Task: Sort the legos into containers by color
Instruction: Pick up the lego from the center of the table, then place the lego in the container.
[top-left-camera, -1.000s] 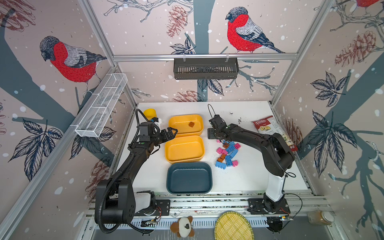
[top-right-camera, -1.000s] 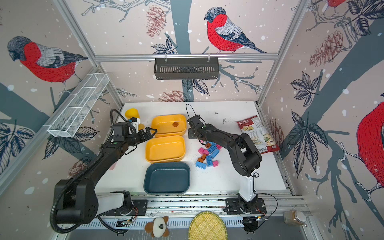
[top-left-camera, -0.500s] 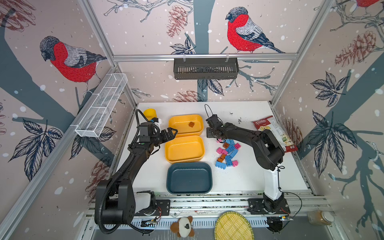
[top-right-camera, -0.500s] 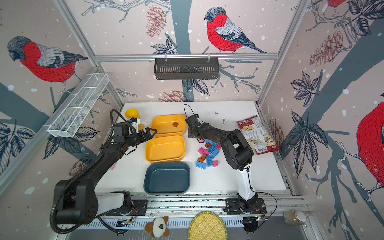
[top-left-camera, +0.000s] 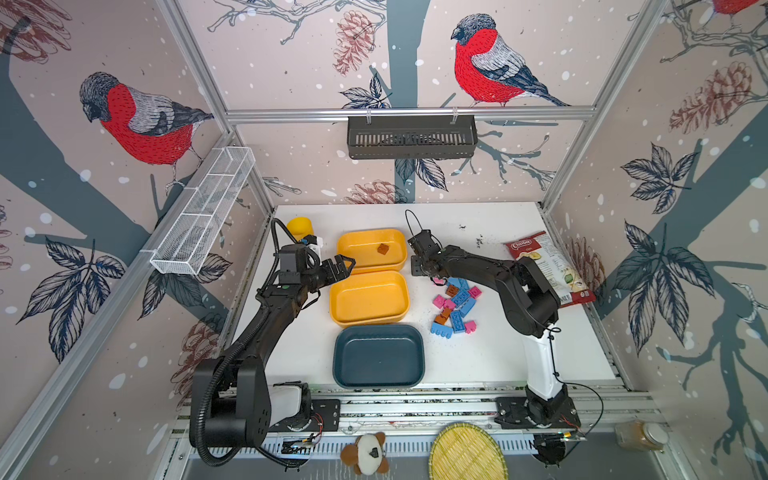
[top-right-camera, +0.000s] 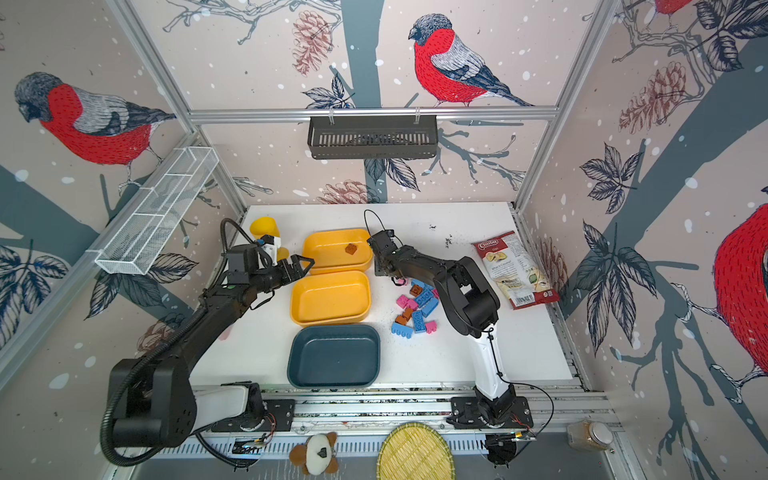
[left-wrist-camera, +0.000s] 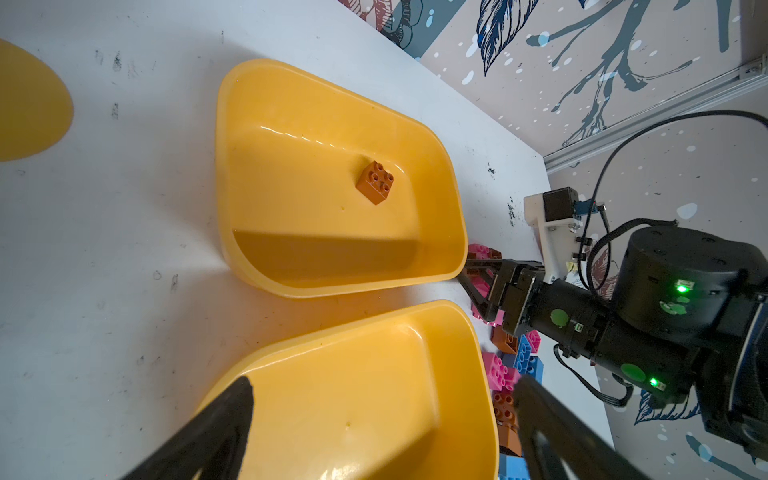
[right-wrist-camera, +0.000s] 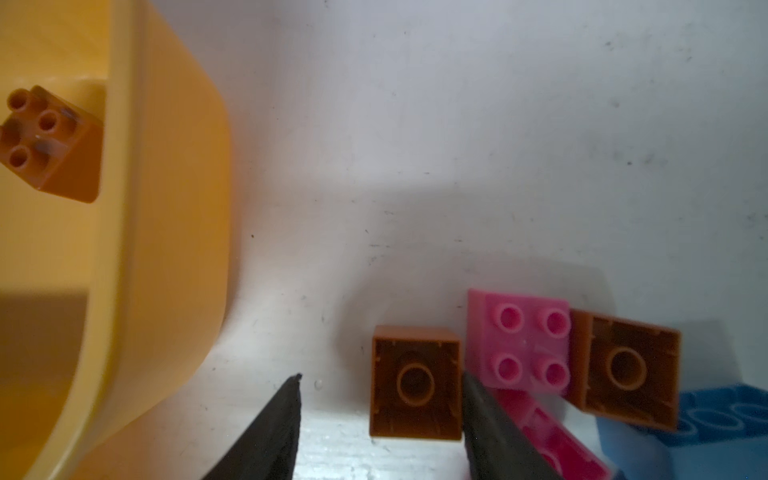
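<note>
Blue, pink and brown legos (top-left-camera: 455, 305) lie heaped to the right of the containers. My right gripper (right-wrist-camera: 382, 376) is low at the heap's far end (top-left-camera: 430, 275), open. An upturned brown lego (right-wrist-camera: 415, 382) lies between its jaws, touching one finger, with a gap to the other. A pink lego (right-wrist-camera: 519, 340) and another brown one (right-wrist-camera: 627, 370) lie beside it. The far yellow container (top-left-camera: 371, 232) holds one brown lego (top-left-camera: 382, 249). The middle yellow container (top-left-camera: 368, 297) and the teal container (top-left-camera: 378, 357) show nothing inside. My left gripper (top-left-camera: 345, 269) hangs open over the middle container's left rim (left-wrist-camera: 382, 386).
A chip bag (top-left-camera: 548, 266) lies at the table's right edge. A yellow goblet (top-left-camera: 299, 227) stands at the back left behind my left arm. A woven tray (top-left-camera: 467, 453), a plush toy (top-left-camera: 368, 453) and a jar (top-left-camera: 640, 434) lie in front of the table.
My right arm has drawn its elbow in and its gripper has shifted slightly left at the far end of the heap. The left arm has not moved.
</note>
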